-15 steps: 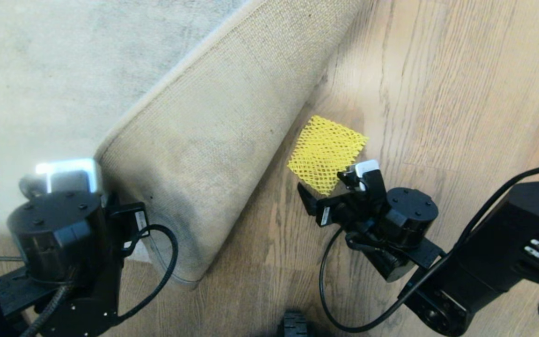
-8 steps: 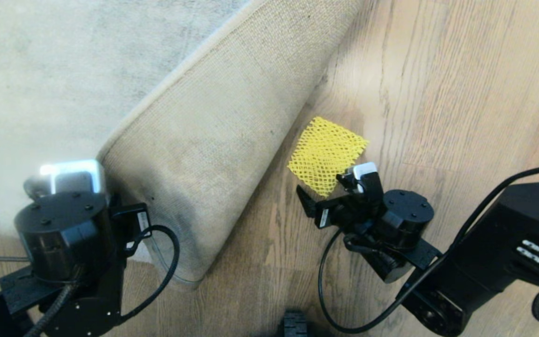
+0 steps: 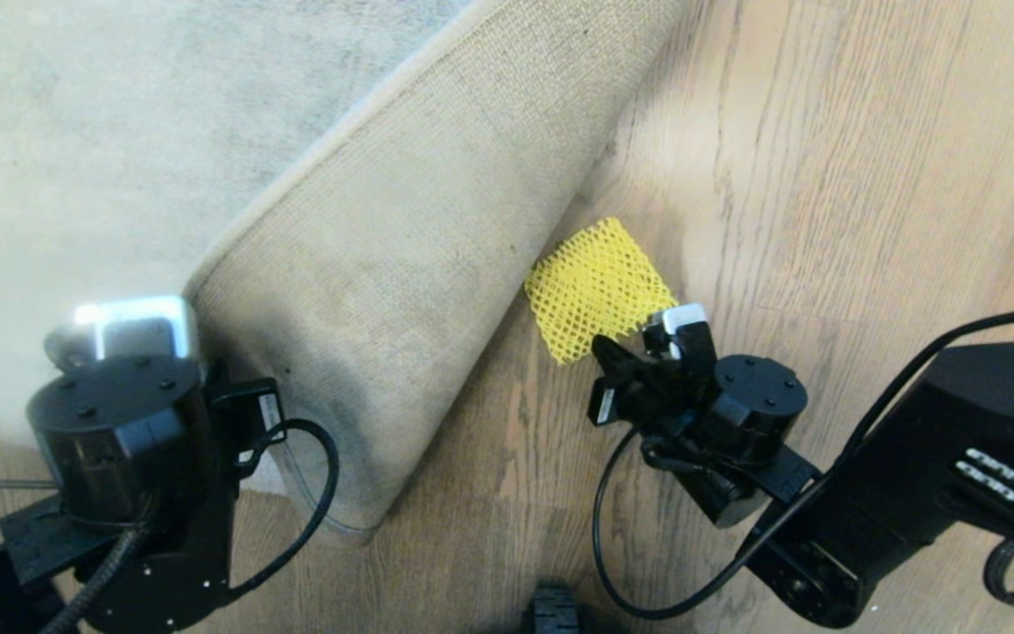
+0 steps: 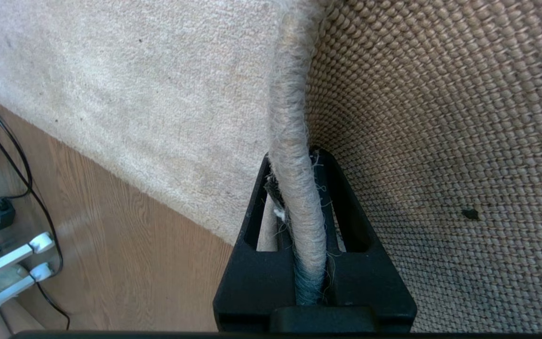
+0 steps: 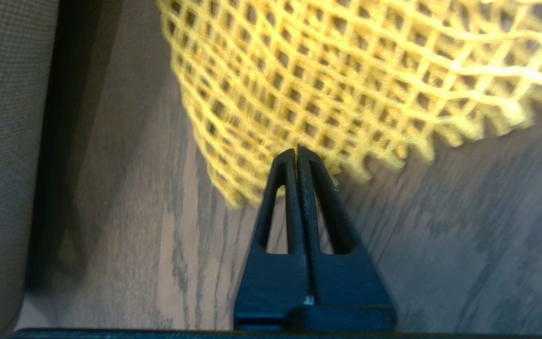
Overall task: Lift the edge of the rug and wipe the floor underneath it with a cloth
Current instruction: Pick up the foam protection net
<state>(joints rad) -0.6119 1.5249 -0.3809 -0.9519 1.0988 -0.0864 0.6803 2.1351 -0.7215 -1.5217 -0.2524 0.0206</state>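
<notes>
On the floor (image 3: 824, 176), right gripper (image 5: 298, 150) jaws pinch the cloth (image 3: 595, 286) beside the rug edge (image 4: 294, 141), clamped by left gripper (image 4: 294, 165).

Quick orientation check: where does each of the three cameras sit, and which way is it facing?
Head view: up on the robot's head, looking down at the rug edge, the floor and the cloth; both arms show, with the left gripper and the right gripper.
Left wrist view: behind the left fingers, shut on the rug border, facing its backing.
Right wrist view: behind the right fingers, shut on the cloth's edge, facing the floor.
Shared: the cloth in head and right wrist views; the rug in all three.
</notes>
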